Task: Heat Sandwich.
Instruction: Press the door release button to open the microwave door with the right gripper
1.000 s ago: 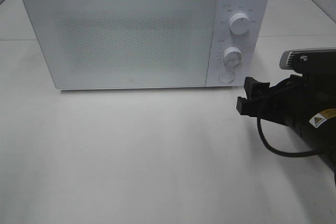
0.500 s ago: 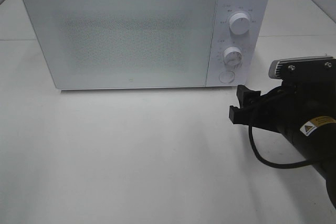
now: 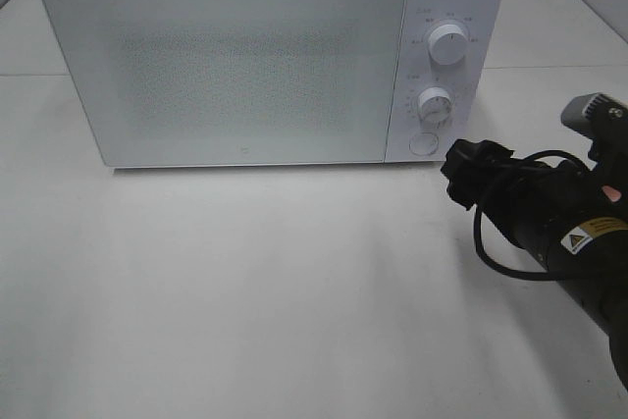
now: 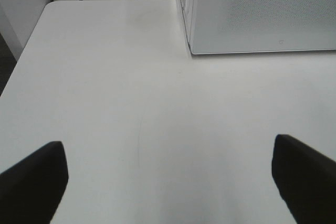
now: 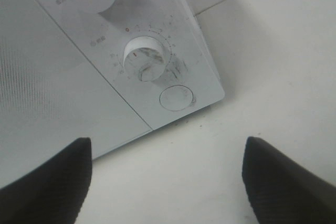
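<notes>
Two sets of jaws apart: left gripper [image 4: 168, 153] over white table [image 4: 131, 93]; right gripper [image 5: 168, 156] facing closed microwave [image 3: 245, 66], contents hidden

My right arm [image 3: 554, 215] is matt black, with a looped black cable [image 3: 479, 238], yellow warning label [image 3: 587, 235] and grey bracket [image 3: 589, 110]

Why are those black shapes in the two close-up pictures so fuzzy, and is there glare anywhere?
Left wrist view: the jaws sit very near the lens, so they blur; the table is sharp. Right wrist view: the same blurred jaws, with the lower dial clear but tilted. Exterior high view: soft, even light, no strong glare on the microwave.
</notes>
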Robot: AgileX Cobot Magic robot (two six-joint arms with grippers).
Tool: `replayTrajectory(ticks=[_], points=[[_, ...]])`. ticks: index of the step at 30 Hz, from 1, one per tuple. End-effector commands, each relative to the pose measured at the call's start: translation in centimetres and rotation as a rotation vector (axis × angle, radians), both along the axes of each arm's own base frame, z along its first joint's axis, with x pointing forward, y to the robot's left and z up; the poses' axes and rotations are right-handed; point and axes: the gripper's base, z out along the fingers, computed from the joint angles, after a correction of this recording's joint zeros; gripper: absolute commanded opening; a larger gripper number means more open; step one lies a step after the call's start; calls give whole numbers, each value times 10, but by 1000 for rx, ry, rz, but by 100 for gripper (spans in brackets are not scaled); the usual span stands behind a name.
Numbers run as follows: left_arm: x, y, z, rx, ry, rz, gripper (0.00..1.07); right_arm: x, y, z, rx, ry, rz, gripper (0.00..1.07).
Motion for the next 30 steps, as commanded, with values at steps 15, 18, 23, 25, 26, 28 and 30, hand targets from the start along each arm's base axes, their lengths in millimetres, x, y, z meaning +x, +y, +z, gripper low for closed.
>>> replayTrajectory(ticks=[15,18,23,25,26,28,30], points=[[-4,0,0,-3,-32,-5,103,-1,0,0,944,79,-303,62],[-4,0,0,-3,-32,-5,103,-1,1,-1,942,93,-311,47],[-4,0,0,-3,-32,-5,103,-2,1,-4,934,129,-319,10],[-4,0,0,-3,-32,-5,103,-3,1,-4,929,132,-318,2],[-4,0,0,-3,-32,-5,103,-3,2,-5,923,138,-310,0],[-4,0,0,-3,-32,-5,103,-3,2,-5,923,138,-309,0],[-4,0,0,-3,-32,-5,103,-3,2,-5,923,138,-309,0]])
